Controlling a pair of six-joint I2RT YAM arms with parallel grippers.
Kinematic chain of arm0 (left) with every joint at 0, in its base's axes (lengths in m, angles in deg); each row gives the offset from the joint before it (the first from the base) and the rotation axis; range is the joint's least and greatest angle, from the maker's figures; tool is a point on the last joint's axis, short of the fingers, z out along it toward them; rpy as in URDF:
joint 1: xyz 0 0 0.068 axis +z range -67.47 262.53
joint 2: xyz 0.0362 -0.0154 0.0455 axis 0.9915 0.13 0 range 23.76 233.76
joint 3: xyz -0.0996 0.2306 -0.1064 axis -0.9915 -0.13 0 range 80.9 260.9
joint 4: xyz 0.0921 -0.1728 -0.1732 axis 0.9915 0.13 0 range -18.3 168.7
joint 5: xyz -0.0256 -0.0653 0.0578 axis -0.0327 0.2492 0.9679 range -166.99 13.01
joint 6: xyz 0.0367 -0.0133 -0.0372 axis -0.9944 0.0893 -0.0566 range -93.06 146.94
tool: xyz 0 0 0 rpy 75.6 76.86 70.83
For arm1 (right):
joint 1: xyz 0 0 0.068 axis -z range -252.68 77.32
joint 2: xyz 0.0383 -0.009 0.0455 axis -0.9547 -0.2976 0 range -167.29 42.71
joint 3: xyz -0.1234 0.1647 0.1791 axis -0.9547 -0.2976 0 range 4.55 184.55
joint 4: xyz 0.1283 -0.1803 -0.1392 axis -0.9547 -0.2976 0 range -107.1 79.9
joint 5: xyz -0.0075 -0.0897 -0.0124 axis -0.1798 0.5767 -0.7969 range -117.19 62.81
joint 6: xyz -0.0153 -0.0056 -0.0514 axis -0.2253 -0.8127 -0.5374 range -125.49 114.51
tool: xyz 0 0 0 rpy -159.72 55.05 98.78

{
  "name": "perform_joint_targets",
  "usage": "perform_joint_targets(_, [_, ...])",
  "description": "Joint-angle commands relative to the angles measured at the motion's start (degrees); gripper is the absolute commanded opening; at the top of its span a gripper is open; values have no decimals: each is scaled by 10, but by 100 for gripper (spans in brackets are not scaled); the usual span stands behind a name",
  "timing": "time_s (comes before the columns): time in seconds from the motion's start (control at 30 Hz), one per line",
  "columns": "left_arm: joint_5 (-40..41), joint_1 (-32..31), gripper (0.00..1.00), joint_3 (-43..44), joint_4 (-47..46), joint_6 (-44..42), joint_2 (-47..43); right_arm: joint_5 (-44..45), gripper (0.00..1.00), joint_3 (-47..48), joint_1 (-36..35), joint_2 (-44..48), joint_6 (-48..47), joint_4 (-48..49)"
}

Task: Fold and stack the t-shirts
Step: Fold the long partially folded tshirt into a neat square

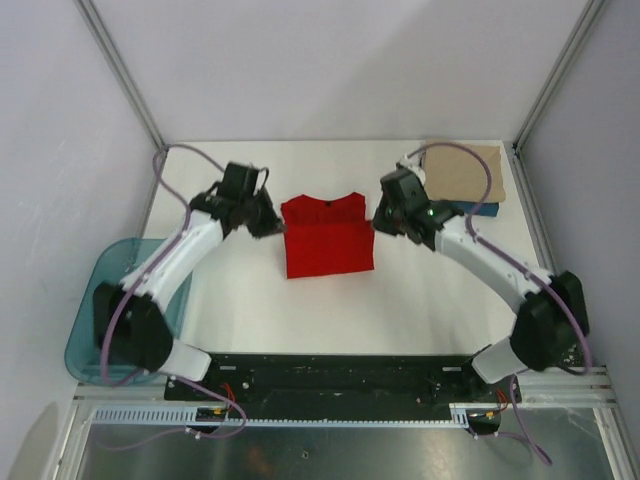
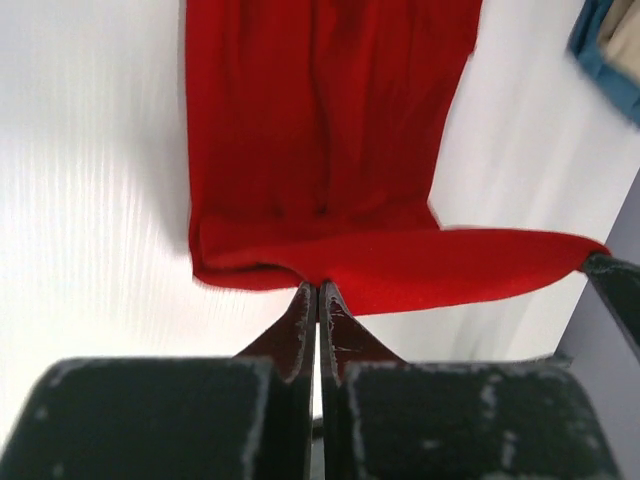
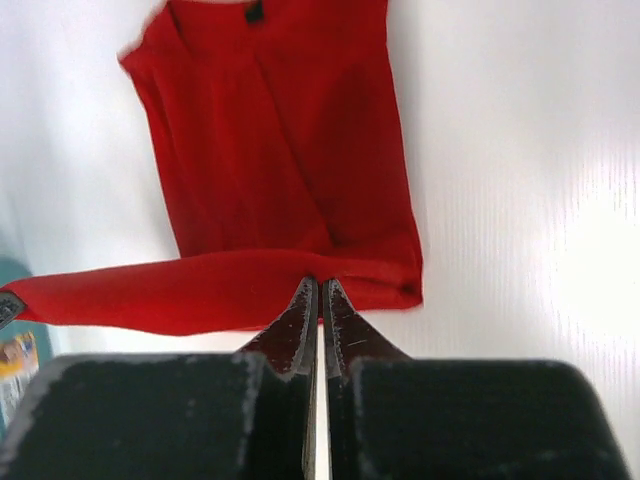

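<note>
1. The red t-shirt (image 1: 327, 237) is partly lifted off the white table (image 1: 420, 300) between the two grippers. Its collar is on the side away from the arm bases, with a dark label at the neck.
2. The cloth is plain bright red with soft lengthwise creases. One part is doubled over the body and forms a thick folded band running from one gripper to the other.
3. The left gripper (image 2: 318, 290) has its jaws pressed together at one end of that band. It seems to pinch the cloth's edge, though the tips hide the exact bite.
4. The right gripper (image 3: 318, 285) is likewise squeezed tight on the band's other end, and the shirt body spreads away ahead of its fingertips.
5. On the far side of the right gripper from the red shirt, a tan t-shirt (image 1: 465, 172) folded into a rectangle lies on a dark blue t-shirt (image 1: 480, 209). Only an edge of the blue one shows.
6. A translucent teal tub (image 1: 85, 310) sits well behind the left gripper, beside that arm's base.
</note>
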Motion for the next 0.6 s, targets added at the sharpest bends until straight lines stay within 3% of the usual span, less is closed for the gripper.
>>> perform_joint_targets(0.0, [30,39,0,144,-25,-34,132,-35,0,116,53,-106,-75,101])
perform_joint_targets(0.17, [55,71,0,329,-29,-46,320,-66,0,294,90,-307,-107,145])
perform_joint_targets(0.33, [45,103,0,484,-28,-56,500,-89,0,496,113,-498,-101,108])
perform_joint_targets(0.47, [43,119,0,526,-27,-49,564,-97,0,613,125,-596,-96,61])
perform_joint_targets(0.57, [48,125,0,538,-27,-49,582,-100,0,630,139,-616,-83,62])
